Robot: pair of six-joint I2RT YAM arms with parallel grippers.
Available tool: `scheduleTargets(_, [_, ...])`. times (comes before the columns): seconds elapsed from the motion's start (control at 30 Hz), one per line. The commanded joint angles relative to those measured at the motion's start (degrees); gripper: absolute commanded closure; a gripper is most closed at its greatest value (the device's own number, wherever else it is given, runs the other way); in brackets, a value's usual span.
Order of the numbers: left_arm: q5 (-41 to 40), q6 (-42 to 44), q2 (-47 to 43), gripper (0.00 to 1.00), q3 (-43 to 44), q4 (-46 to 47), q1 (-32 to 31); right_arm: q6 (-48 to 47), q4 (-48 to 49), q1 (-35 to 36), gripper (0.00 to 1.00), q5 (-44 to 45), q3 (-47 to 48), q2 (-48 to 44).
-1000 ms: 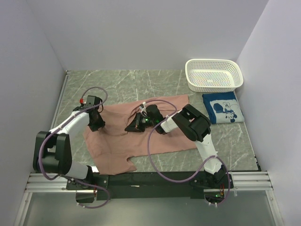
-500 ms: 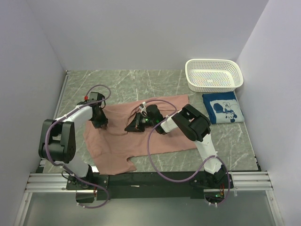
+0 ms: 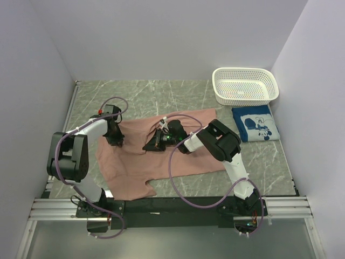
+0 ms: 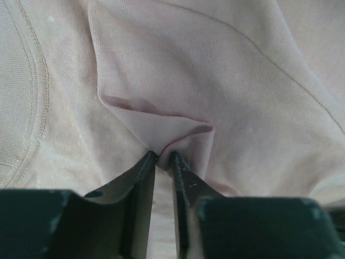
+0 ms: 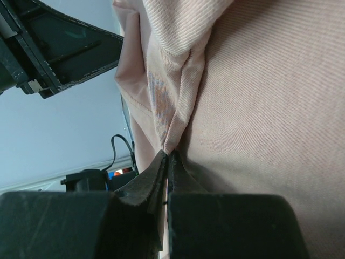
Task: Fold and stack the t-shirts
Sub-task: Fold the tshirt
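Observation:
The dusty-pink t-shirt lies spread, plain side up, in the middle of the table. My left gripper sits at its left upper edge. In the left wrist view the left gripper is shut on a pinched fold of the pink cloth. My right gripper is near the shirt's middle. In the right wrist view the right gripper is shut on a ridge of the pink cloth. The blue t-shirt lies folded at the right, white cartoon print up.
A white perforated basket stands at the back right, just behind the blue shirt. Grey walls close in the table on the left, back and right. The arms' base rail runs along the near edge.
The left arm has swung its elbow inward and its gripper has shifted slightly right along the shirt's left edge. The right arm and both shirts look unchanged.

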Motion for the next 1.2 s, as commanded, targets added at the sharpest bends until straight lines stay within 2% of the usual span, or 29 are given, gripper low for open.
scheduleTargets(0.0, [-0.4, 0.5, -0.2, 0.77, 1.9, 0.0, -0.2, -0.9, 0.4, -0.3, 1.0, 0.2, 1.1, 1.7])
scheduleTargets(0.07, [-1.0, 0.5, -0.7, 0.82, 1.8, -0.9, -0.2, -1.0, 0.3, -0.3, 1.0, 0.2, 1.2, 1.7])
scheduleTargets(0.27, [-1.8, -0.5, -3.4, 0.83, 1.0, -2.9, -0.5, -1.1, 0.2, -0.3, 1.0, 0.2, 1.4, 1.8])
scheduleTargets(0.4, [-2.2, -0.5, -4.9, 0.81, 0.4, -3.4, -0.6, -1.1, 0.1, -0.2, 1.0, 0.2, 1.5, 1.8])
scheduleTargets(0.6, [-1.3, -0.6, -4.5, 0.83, 0.3, -3.7, -0.6, -0.9, 0.1, -0.2, 1.0, -0.1, 1.6, 2.3])
scheduleTargets(0.63, [-1.2, -0.7, -4.6, 0.84, 0.3, -3.7, -0.6, -1.0, 0.1, -0.3, 1.0, -0.1, 1.6, 2.5])
scheduleTargets(0.67, [-1.2, -0.7, -4.7, 0.9, 0.3, -3.8, -0.6, -0.9, 0.1, -0.3, 1.0, -0.1, 1.6, 2.5])
scheduleTargets(0.83, [-1.7, -1.2, -5.4, 0.96, 0.2, -5.1, -0.6, -1.3, -0.4, -0.3, 1.0, -0.1, 1.6, 2.1])
scheduleTargets(0.87, [-1.9, -1.8, -5.7, 0.99, 0.1, -6.0, -0.6, -1.3, -0.5, -0.2, 1.0, -0.2, 1.6, 2.0])
scheduleTargets(1.17, [-1.9, -10.3, -12.4, 0.99, -1.5, -15.8, -0.6, -4.3, -5.3, -0.3, 1.0, 0.1, 1.8, -0.2])
